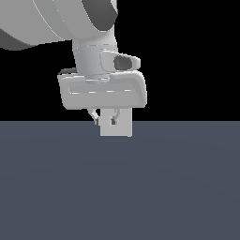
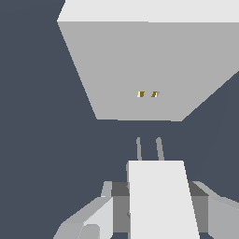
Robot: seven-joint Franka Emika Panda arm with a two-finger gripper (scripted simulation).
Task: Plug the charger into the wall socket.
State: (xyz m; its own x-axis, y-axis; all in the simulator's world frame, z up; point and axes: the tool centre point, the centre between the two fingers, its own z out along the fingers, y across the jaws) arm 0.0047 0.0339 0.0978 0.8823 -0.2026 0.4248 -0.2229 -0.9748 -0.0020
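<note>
In the wrist view the charger (image 2: 161, 200), a plain white block, sits between the fingers of my gripper (image 2: 158, 207), which is shut on it. Its two thin grey prongs (image 2: 159, 148) point at the wall socket (image 2: 116, 60), a light-grey square plate with two small orange-yellow dots (image 2: 148, 94) at its centre. A gap of dark floor separates the prong tips from the plate. In the exterior view my gripper (image 1: 104, 120) hangs low over the floor, directly in front of the wall socket (image 1: 123, 129). There I cannot tell the charger apart from the plate behind it.
A flat dark blue-grey floor (image 1: 120, 187) spreads under everything, with black background above it. The arm's white wrist and hand body (image 1: 101, 89) fill the upper part of the exterior view.
</note>
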